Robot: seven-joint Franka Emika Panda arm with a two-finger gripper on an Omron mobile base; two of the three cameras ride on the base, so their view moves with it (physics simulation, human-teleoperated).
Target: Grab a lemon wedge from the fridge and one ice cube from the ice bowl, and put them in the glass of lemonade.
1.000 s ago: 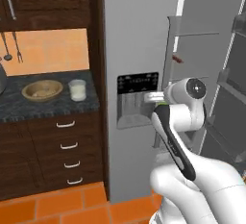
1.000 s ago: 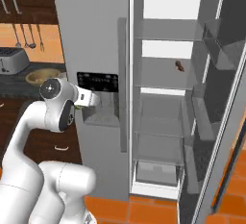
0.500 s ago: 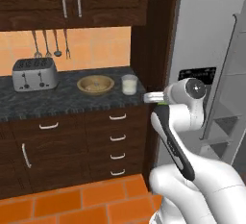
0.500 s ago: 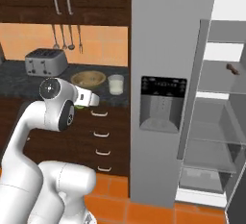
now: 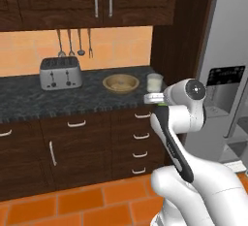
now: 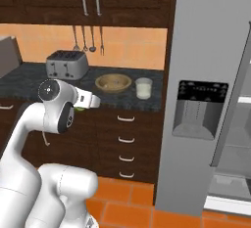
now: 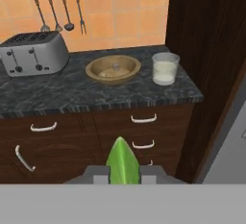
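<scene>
Hand: hand (image 7: 123, 174) pinches the green wedge (image 7: 122, 163).
Aim: glass (image 7: 165, 68), right of bowl (image 7: 113, 69).
Care: release low, centred over the rim.

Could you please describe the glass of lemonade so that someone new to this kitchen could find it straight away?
Look at the dark speckled counter under the orange tiled wall. At its right end, beside the tall dark wood panel, stands the glass of lemonade. It is the small clear tumbler of pale liquid, right of the wider wooden ice bowl.

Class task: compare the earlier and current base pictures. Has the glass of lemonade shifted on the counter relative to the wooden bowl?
No. The glass of lemonade stays just right of the ice bowl; only the camera moved.
</scene>
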